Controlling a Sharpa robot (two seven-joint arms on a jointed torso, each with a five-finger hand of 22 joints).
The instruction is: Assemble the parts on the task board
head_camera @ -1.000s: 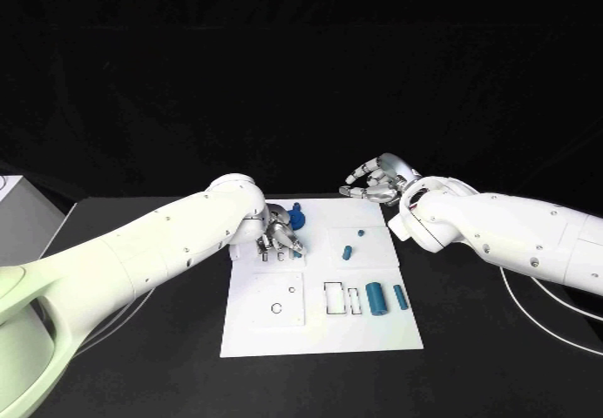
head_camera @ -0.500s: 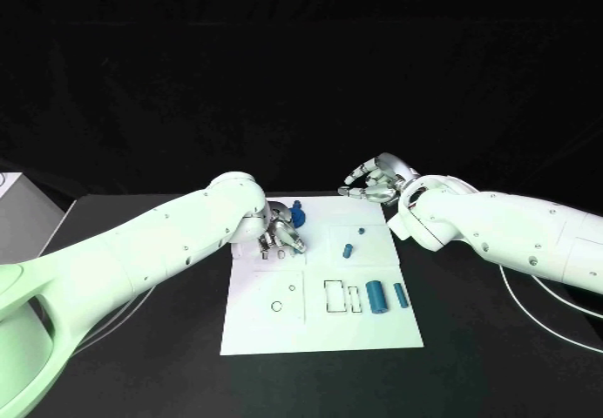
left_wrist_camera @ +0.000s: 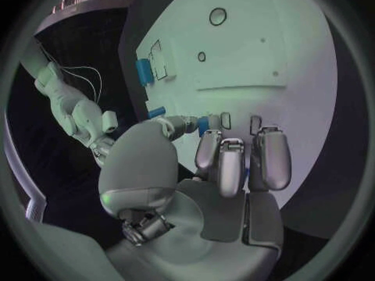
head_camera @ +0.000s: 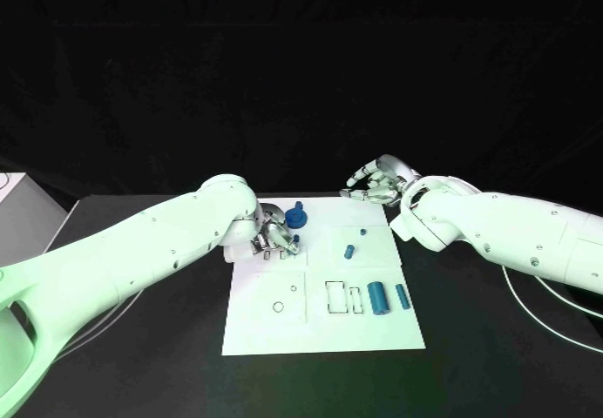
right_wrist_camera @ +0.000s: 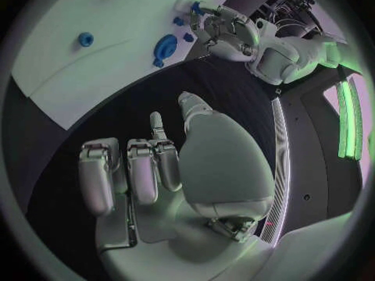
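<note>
Two hands are over the black tabletop [head_camera: 151, 348] in my head view. The white task board [head_camera: 321, 326] lies in the middle of the frame. My left hand [head_camera: 272, 236] sits at the upper left part of the board. Its fingers [left_wrist_camera: 231, 162] are curled in, and in the left wrist view a small blue part [left_wrist_camera: 204, 124] shows at their tips, next to the thumb. I cannot tell if they are clamped on it. A bigger blue round part [head_camera: 295, 218] with a stem lies just above that hand, near the top edge of the board.

My right hand [head_camera: 377, 184] hangs past the upper right corner of the board, over the dark tabletop. Its fingers [right_wrist_camera: 129, 172] are curled in and hold nothing.

More blue parts lie on the right side of the board: a tiny one [head_camera: 361, 232], a short peg [head_camera: 348, 252] below it, a fat cylinder [head_camera: 376, 298] and a thin one [head_camera: 401, 297] lower down.
</note>
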